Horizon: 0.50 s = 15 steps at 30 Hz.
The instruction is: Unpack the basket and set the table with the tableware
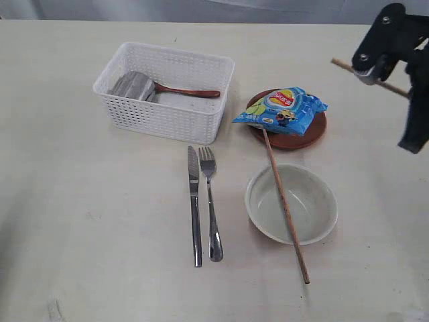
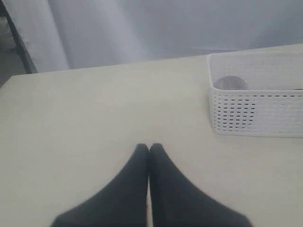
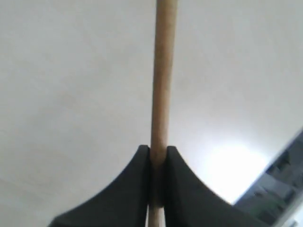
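The white lattice basket (image 1: 167,94) stands at the back left of the table (image 1: 87,221) and holds a steel cup (image 1: 133,86) on its side and a reddish-brown wooden spoon (image 1: 188,91). A steel knife (image 1: 194,204) and fork (image 1: 210,201) lie side by side in front of it. One wooden chopstick (image 1: 285,201) lies across the pale bowl (image 1: 291,203), its far end under a blue chip bag (image 1: 281,109) on the brown plate (image 1: 289,137). High at the right, my right gripper (image 1: 372,67) is shut on a second chopstick (image 3: 162,94). My left gripper (image 2: 149,147) is shut and empty, up in the air well short of the basket (image 2: 255,101).
The blue chip bag covers most of the brown plate. A grey curtain (image 2: 142,28) hangs behind the table's far edge. Bare tabletop lies to the left of the knife and in front of the bowl.
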Motion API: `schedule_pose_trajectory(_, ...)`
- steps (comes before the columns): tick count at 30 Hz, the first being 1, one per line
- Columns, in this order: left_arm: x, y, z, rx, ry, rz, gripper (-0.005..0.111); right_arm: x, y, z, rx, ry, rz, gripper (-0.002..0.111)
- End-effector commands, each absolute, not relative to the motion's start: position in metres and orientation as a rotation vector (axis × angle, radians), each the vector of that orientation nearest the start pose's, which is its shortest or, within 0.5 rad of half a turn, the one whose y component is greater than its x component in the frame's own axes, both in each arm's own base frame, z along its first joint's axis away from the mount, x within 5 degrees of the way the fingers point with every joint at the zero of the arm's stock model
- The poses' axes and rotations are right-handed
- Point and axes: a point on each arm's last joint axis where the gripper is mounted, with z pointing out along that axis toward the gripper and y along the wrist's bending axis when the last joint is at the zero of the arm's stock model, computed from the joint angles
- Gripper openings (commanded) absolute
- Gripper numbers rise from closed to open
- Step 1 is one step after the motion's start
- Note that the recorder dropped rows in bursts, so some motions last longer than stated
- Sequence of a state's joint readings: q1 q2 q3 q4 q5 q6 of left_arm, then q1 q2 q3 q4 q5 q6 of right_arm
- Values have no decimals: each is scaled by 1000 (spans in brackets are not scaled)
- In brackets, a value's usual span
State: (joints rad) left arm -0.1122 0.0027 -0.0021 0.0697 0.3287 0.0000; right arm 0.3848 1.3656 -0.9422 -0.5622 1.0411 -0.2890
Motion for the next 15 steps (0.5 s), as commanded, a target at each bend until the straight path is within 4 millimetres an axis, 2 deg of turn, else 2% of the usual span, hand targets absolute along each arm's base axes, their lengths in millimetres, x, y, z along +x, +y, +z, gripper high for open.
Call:
schedule_pose_trajectory(1,54,-4,184,155,1797,-14,0,247,20,269,-1026,2657,-835,0)
schedule_pose_trajectory(3,54,-4,184,155,1797,-14,0,242,8,252,-1234,2708,-763,0)
schedule_pose_trajectory(4,54,-4,184,155,1797,-14,0,234,4,238,-1484,2673,-793,0)
schedule_pose_trajectory(6,54,-4,184,155,1797,-14,0,231,0,223,-1696,2545,-864,0)
schedule_pose_trajectory(9,54,-4,184,155,1797,-14,0,232,7,207,-1848,2332,-812,0)
schedule_pose_trajectory(11,54,-4,184,155,1797,-14,0,232,11,195,-1888,2237,-778,0)
schedule_pose_trajectory(15,54,-4,184,155,1797,-14,0,231,11,171,-2017,2228,-755,0)
